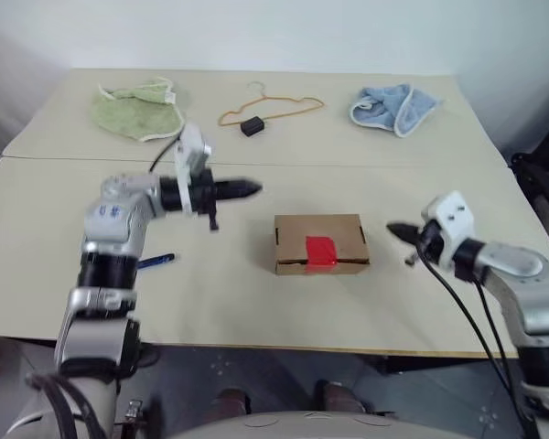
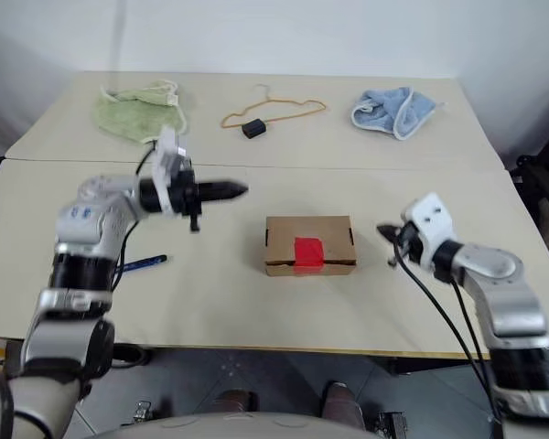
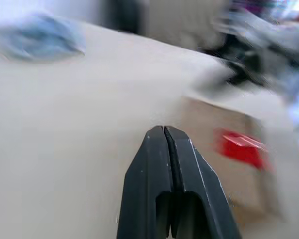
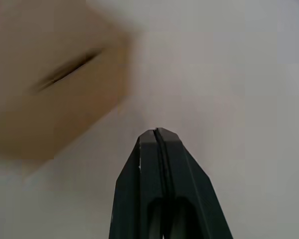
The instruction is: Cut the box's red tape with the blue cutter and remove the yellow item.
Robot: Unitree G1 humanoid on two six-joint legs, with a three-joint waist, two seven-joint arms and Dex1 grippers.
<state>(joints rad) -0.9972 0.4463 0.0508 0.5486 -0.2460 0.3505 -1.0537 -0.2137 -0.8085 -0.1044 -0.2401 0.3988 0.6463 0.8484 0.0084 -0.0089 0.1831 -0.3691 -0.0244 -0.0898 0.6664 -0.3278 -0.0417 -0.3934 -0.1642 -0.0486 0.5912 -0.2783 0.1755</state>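
Observation:
The brown box (image 1: 320, 243) sits closed at the table's middle, with the red tape (image 1: 320, 252) across its lid seam and front edge. The blue cutter (image 1: 156, 262) lies on the table to the box's left, partly hidden by my left forearm. My left gripper (image 1: 252, 189) hovers above the table, left of and behind the box, shut and empty, pointing toward the right. My right gripper (image 1: 395, 230) is just right of the box, shut and empty, pointing at the box's side. The yellow item is partly in view at the lower left, off the table.
A green cloth (image 1: 139, 110) lies at the back left, a blue cloth (image 1: 393, 108) at the back right. Between them lies an orange wire hanger (image 1: 273, 108) with a small black block (image 1: 251, 127). A seam crosses the table (image 1: 256, 302) behind the box.

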